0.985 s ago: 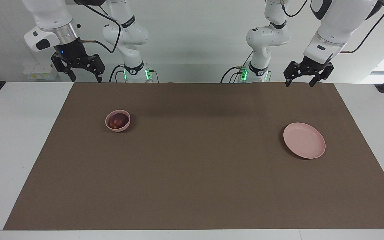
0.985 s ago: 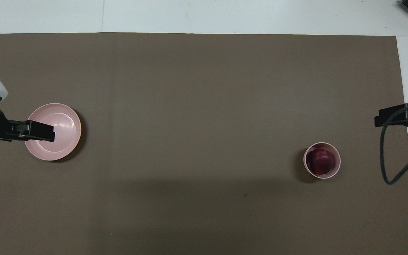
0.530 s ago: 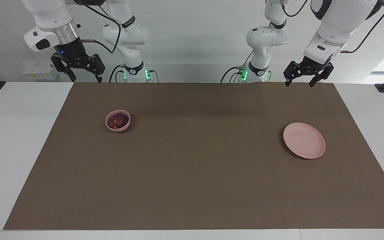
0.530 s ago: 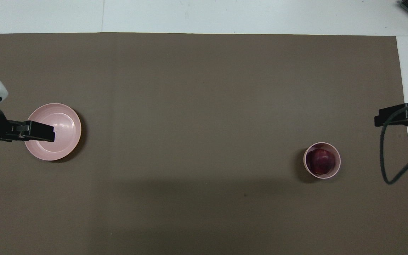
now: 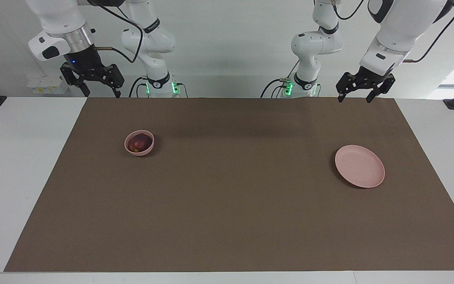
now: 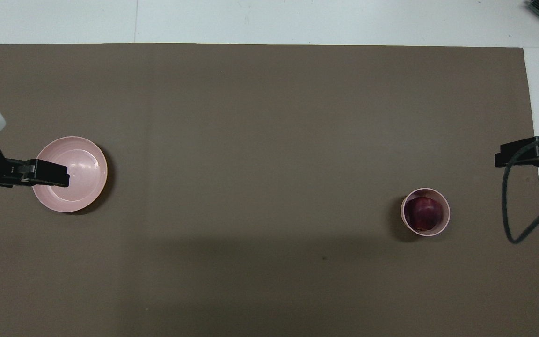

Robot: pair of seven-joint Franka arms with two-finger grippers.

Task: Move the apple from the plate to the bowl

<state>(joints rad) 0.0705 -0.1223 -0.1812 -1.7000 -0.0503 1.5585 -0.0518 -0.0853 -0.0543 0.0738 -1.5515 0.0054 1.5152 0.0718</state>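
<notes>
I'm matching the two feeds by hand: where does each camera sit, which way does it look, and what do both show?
Facing view: high across the table, looking back at the robots; both arms show in part, the left gripper and right gripper raised, jaws open, over the edge nearest the robots.
Overhead view: high above the robots' end, looking steeply down and forward; only the left gripper and right gripper tips show.
Shared: the brown mat, the bare plate, and the bowl holding the apple, mirrored half a turn.

Left gripper [image 6: 47, 173] has barely moved, still at the same height.
</notes>
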